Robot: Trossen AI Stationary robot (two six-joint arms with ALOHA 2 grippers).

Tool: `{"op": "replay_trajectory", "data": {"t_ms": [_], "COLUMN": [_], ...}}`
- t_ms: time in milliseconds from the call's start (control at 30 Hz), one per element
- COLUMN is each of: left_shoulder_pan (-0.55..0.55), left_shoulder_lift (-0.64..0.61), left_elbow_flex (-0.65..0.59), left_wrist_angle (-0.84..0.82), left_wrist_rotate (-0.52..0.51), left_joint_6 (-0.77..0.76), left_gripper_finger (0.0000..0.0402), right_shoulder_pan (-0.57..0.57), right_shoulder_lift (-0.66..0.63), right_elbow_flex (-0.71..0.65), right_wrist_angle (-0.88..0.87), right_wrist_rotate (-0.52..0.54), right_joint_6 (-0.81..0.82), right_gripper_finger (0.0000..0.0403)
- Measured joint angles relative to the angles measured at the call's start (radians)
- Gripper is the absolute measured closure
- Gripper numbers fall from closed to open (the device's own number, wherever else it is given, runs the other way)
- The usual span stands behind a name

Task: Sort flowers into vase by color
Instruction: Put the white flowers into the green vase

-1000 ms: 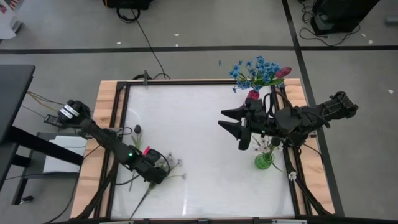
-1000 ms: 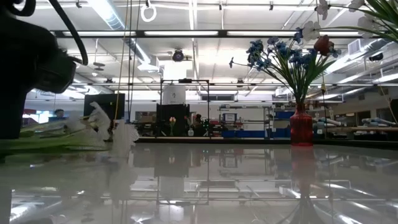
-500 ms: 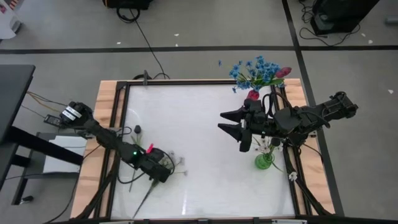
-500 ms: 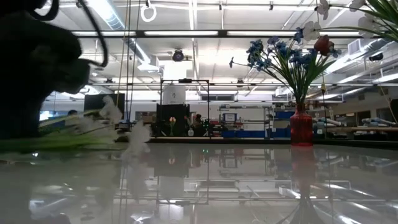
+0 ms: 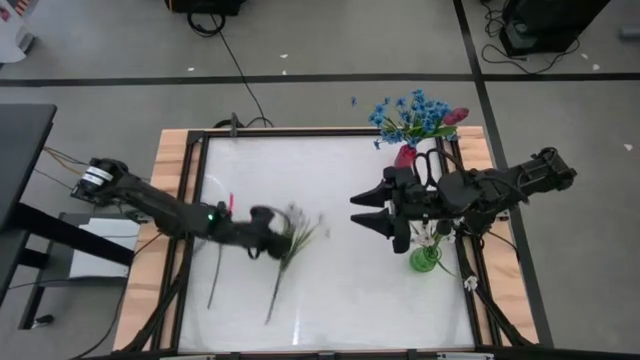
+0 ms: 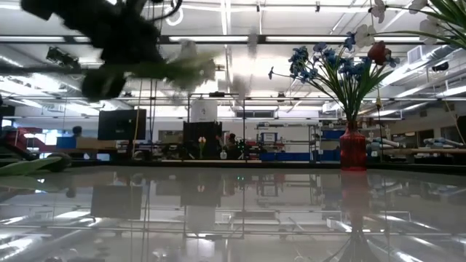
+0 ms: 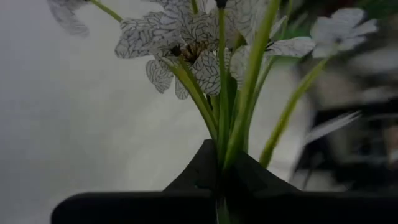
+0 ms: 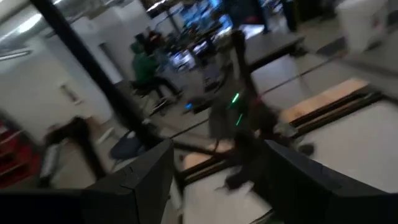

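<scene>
My left gripper (image 5: 272,225) hovers over the table's left-middle, shut on a white flower (image 5: 300,228) with veined petals (image 7: 186,37). In the low view the flower (image 6: 186,69) is blurred, well above the table top. A second green stem (image 5: 215,275) lies flat on the table near the left edge. At the far right, a red vase (image 5: 405,155) holds blue flowers (image 5: 408,115) and a red-pink bud. A green vase (image 5: 425,260) with white flowers stands at the right. Beside it, my right gripper (image 5: 362,210) is open and holds nothing. My left gripper pinches the white flower's green stems (image 7: 227,140) between its two fingers, just below the blossoms. The fingers come from the table's left, slanting down, and lie across the stems. The flower is lifted clear, and its long stem (image 5: 275,295) trails toward the near edge.
The white table top has a dark frame and wooden side rails (image 5: 170,170). Both vases stand along the right side, behind and under my right arm. The table's middle (image 5: 320,180) is bare. Cables and stands sit on the floor beyond the far edge.
My left gripper has risen and swung toward the table's middle and far side, tipping up toward level. It has carried the white flower off the table, and the flower now hangs clear. The other green stem has stayed lying on the table. My right gripper has turned slightly in place.
</scene>
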Motion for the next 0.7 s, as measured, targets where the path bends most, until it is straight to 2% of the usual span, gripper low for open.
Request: {"op": "replay_trajectory", "data": {"t_ms": [167, 300, 400, 533, 700], "left_shoulder_pan": [0.123, 0.177, 0.197, 0.222, 0.228], "left_shoulder_lift": [-0.112, -0.134, -0.13, -0.116, -0.014], "left_elbow_flex": [0.001, 0.002, 0.005, 0.073, 0.267], "left_wrist_angle": [0.179, 0.466, 0.635, 0.616, 0.583], "left_wrist_rotate": [-0.068, -0.068, -0.066, -0.069, -0.025], "left_joint_6": [0.247, 0.539, 0.662, 0.733, 0.866], "left_gripper_finger": [0.0387, 0.0387, 0.0387, 0.0387, 0.0388], "right_shoulder_pan": [-0.048, -0.076, -0.081, -0.078, -0.109], "right_shoulder_lift": [-0.003, -0.003, -0.002, -0.002, 0.019], "right_elbow_flex": [0.0, 0.0, 0.0, 0.0, 0.0], "right_wrist_angle": [-0.073, -0.151, -0.164, -0.169, -0.174], "right_wrist_rotate": [-0.136, -0.197, -0.281, -0.297, -0.264], "right_joint_6": [0.074, 0.115, 0.091, 0.065, 0.005], "right_gripper_finger": [0.0151, 0.0151, 0.0151, 0.0151, 0.0151]}}
